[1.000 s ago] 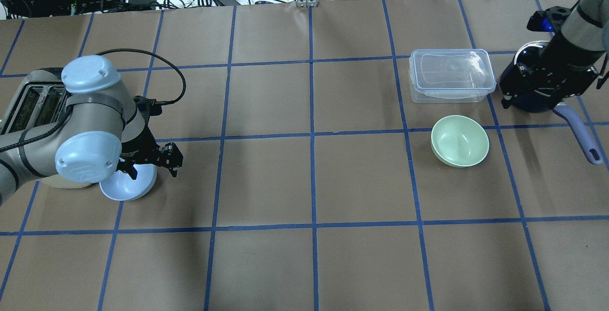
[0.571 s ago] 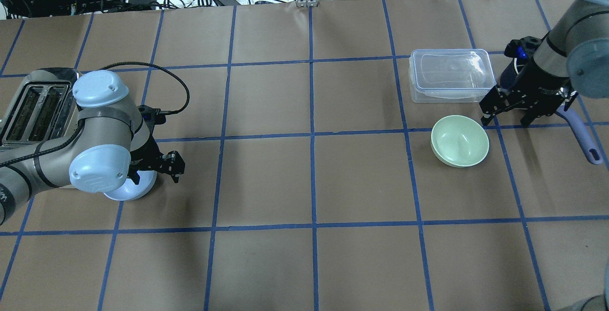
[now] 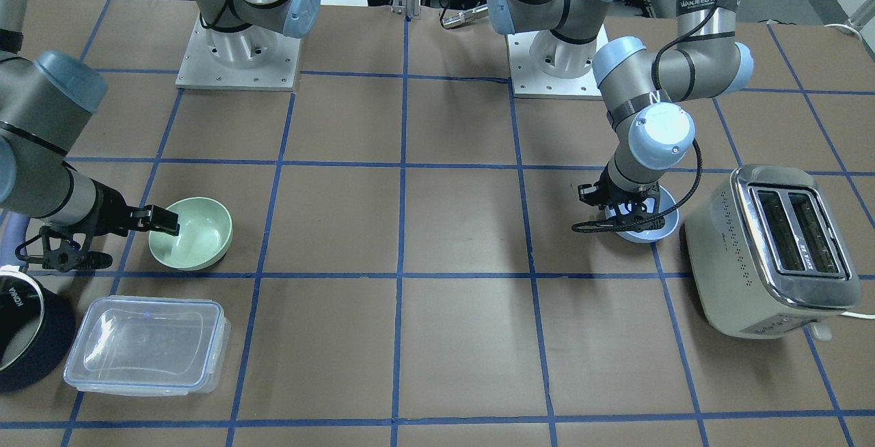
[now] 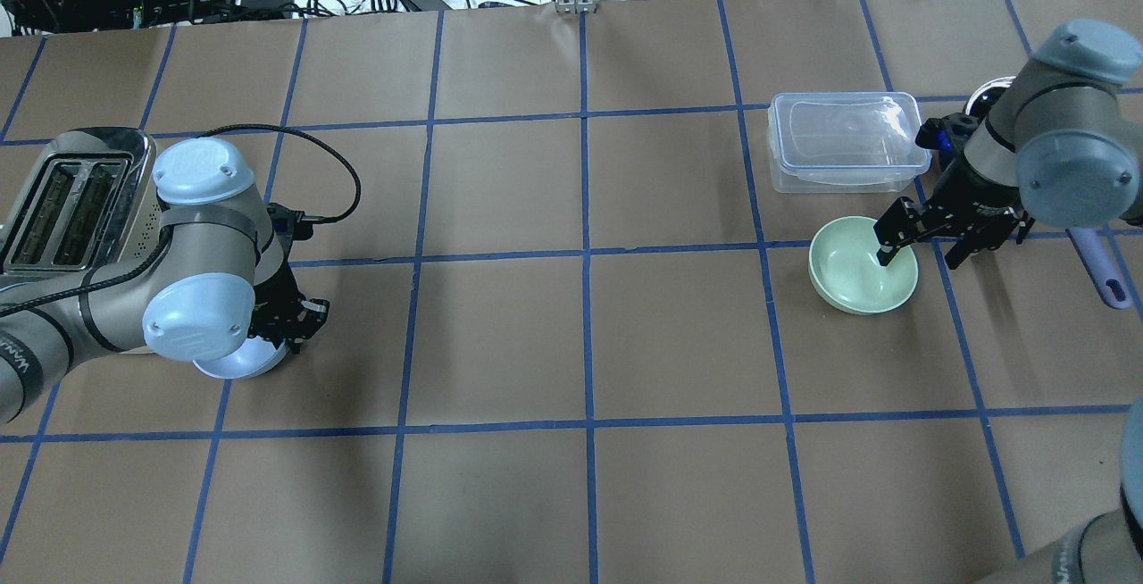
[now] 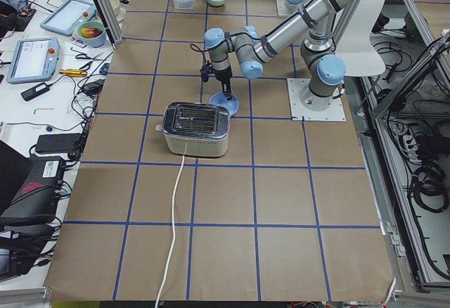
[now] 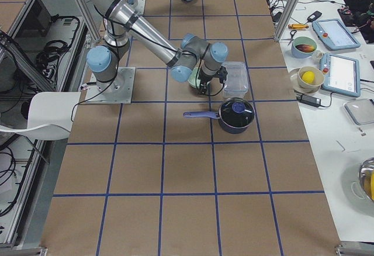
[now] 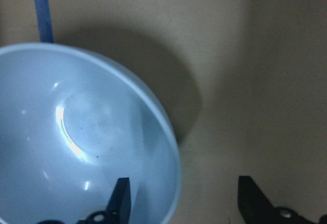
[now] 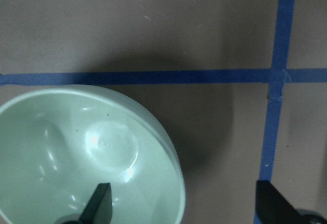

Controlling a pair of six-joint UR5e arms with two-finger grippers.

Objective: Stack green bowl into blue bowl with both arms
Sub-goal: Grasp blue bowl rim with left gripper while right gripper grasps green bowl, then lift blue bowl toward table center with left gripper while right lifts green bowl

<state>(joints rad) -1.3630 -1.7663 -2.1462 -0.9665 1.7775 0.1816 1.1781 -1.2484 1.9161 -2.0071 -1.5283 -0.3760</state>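
**Left tool closing, right tool open, each straddling a bowl rim**

I am closing my left tool [image 7: 185, 193] over the edge of the blue bowl [image 7: 76, 132]. One finger [image 7: 121, 198] is dipping inside the bowl and the other is hanging outside it above the table [image 4: 589, 343]. The rim is passing between them, and I am gripping nothing. The blue bowl is sitting upright on the table on my left side, just beside the toaster [image 3: 779, 249].

I am holding my right tool [image 8: 185, 198] wide open. One finger is reaching down into the green bowl [image 4: 857, 285] and the other is hanging beyond its rim over the brown table. Nothing is clamped here either. The green bowl is sitting upright on my right side, near the clear lidded container [image 4: 844, 142]. The dark blue saucepan [image 6: 235, 116] is standing just past my right wrist, with its handle lying across the table. The two bowls are sitting well apart, towards opposite ends of the table.
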